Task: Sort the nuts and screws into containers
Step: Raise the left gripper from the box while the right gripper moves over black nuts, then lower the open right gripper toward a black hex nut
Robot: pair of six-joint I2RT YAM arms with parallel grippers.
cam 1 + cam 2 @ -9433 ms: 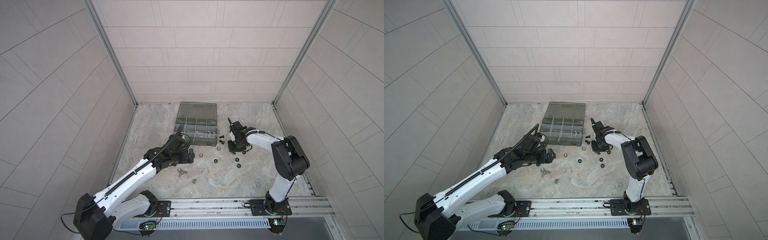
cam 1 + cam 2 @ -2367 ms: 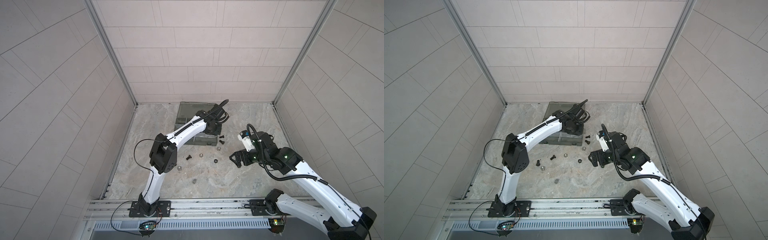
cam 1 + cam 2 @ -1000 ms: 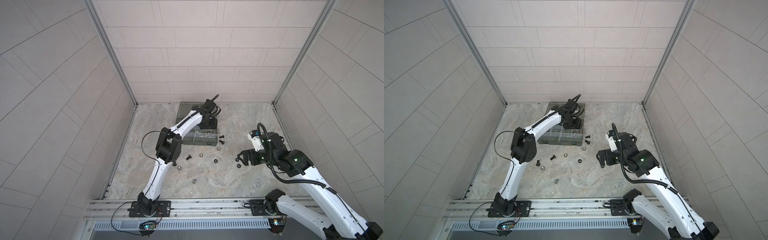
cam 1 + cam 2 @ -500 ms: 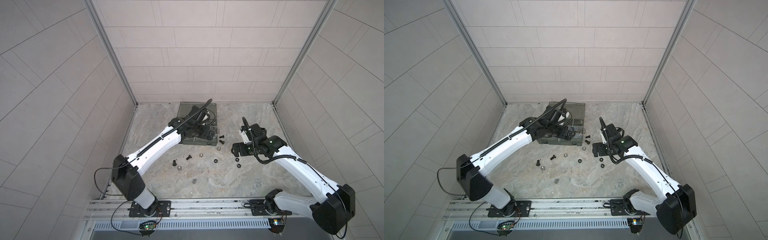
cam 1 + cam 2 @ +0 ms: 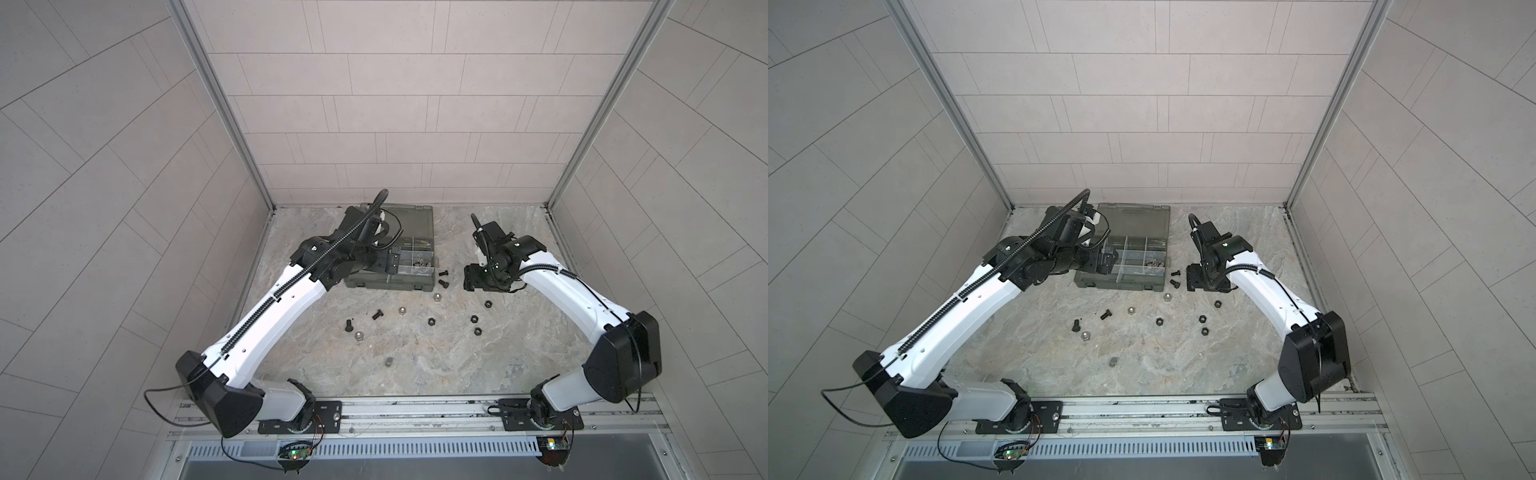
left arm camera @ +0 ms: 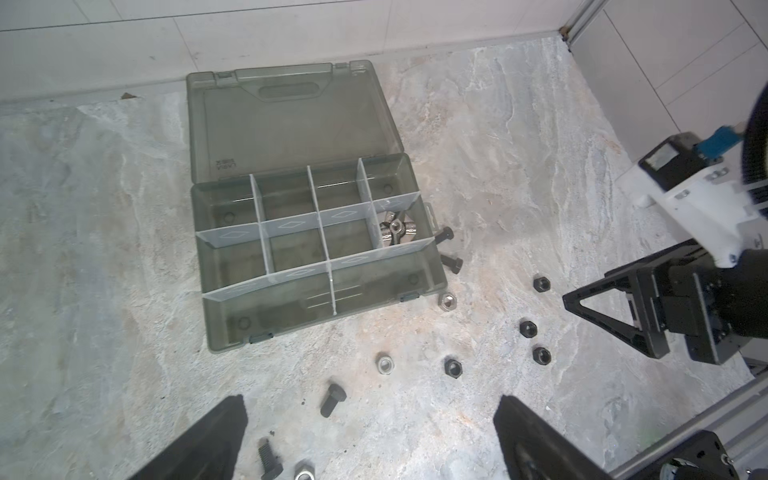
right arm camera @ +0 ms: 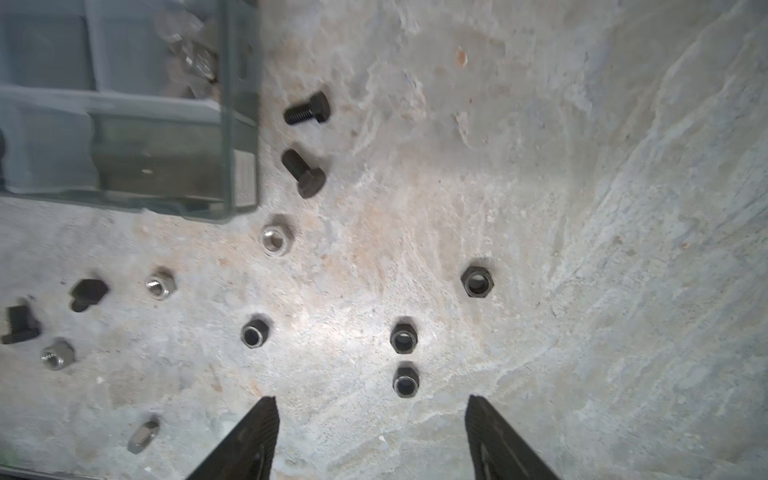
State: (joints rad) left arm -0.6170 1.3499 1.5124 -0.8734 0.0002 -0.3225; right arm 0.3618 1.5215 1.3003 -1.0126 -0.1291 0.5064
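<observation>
- left gripper [image 5: 390, 264]: jaws spread wide with nothing between them. It is held high, and in both top views it overlaps the left-hand cells [image 6: 291, 249] of the organizer case [image 5: 390, 286].
- change: a second ago it stood over the lid [image 5: 413, 220], and half a second ago over the right-hand cells. It has since drawn back to the left.
- right gripper [image 5: 471, 282]: jaws partly apart and empty. It is well above the worktop [image 5: 415, 382], just right of the case's front right corner.
- change: a second ago it was further toward the front right corner of the worktop. Half a second ago it was roughly where it is now.
- screws [image 5: 442, 273]: two lie just beside the case's right wall, between it and the right gripper. Two more [image 5: 377, 314] lie on the worktop in front of the case.
- black hex nuts [image 5: 473, 318]: four are loose on the worktop, front and right of the case.
- silver nuts [image 5: 401, 310]: four are scattered in front of the case, one of them near its front right corner.
- wing nuts [image 6: 397, 230]: piled in the right-end cell of the middle row.
- case: sits at the middle of the back edge, with its lid lying open toward the wall.
- loose pieces lie as they did half a second ago.
</observation>
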